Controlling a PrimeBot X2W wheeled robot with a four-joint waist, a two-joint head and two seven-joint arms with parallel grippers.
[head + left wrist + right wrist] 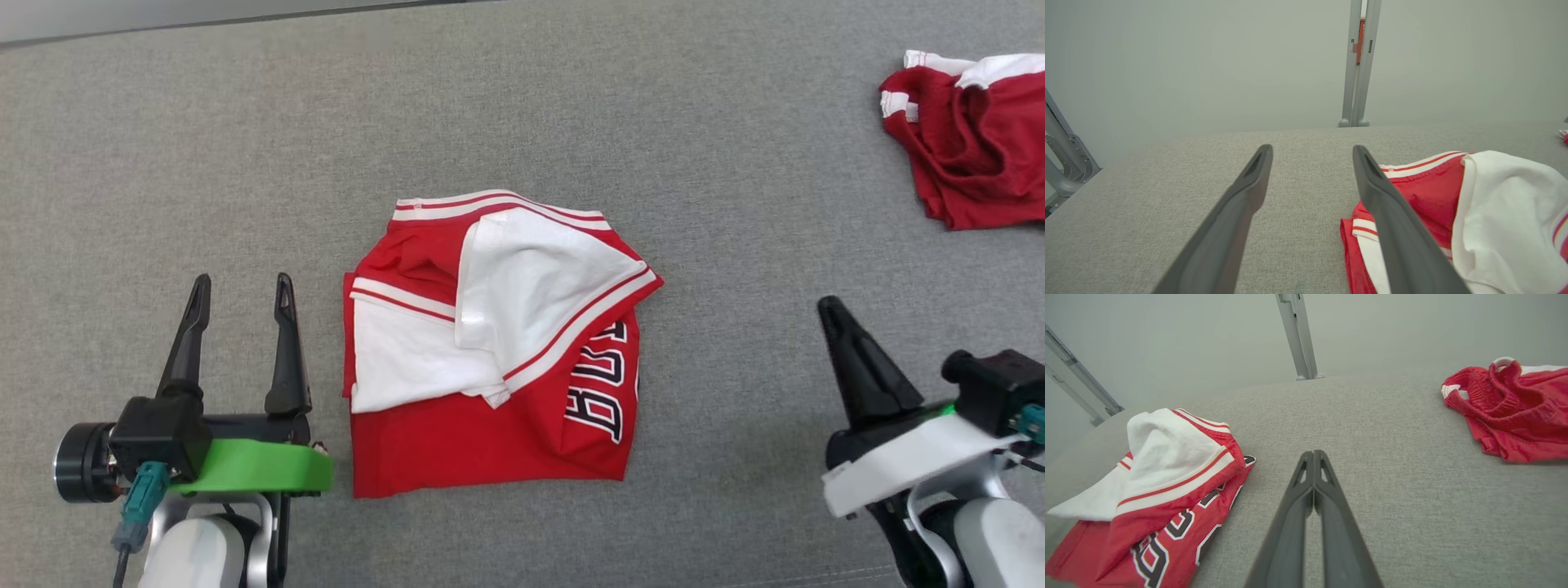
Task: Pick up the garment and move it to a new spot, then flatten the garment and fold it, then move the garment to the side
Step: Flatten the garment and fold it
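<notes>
While both arms sit low at the near edge of my head view, the left gripper (242, 286) stands with its two fingers spread wide and nothing between them. It is just left of the garment (490, 367) and does not touch it. Through the left wrist camera I see the right-hand finger (1396, 228) crossing in front of the garment's red edge, with bare surface (1298, 196) between the two fingers.

The right gripper (831, 309) is well off to the garment's right. Its fingers are pressed together into one dark point, and the right wrist camera shows them meeting tip to tip with nothing caught in them.

The garment lies folded in the middle of the surface, a rough red square. A white panel with red and white trim is turned over its upper half, and dark white-edged lettering runs sideways along its right side.

Farther back, at the far right, lies a rumpled red bundle (971, 139) with white bands. It may be shorts, though I cannot be sure from here. Beyond the far edge a grey post (1298, 335) rises against a pale wall (1412, 326).
</notes>
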